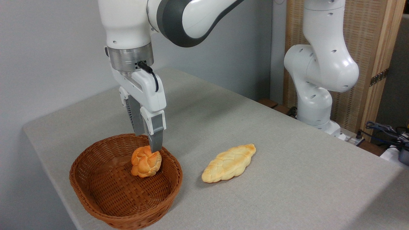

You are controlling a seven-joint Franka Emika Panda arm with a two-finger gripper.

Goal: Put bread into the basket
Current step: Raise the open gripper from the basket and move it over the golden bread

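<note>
The round orange-brown knotted bun (146, 161) lies inside the reddish-brown wicker basket (96, 166), in its right part and on the woven floor. My gripper (148, 145) comes down from above and is open above the bun, one grey finger (156, 134) in front and the other mostly hidden behind. The long pale-golden braided loaf (229, 163) lies flat on the grey table, to the right of the basket and clear of its rim.
The basket stands near the table's front-left corner, close to the edge (60, 191). The arm's white base (319, 86) rises at the back right. Cables and a dark device (393, 137) lie off the table's far right.
</note>
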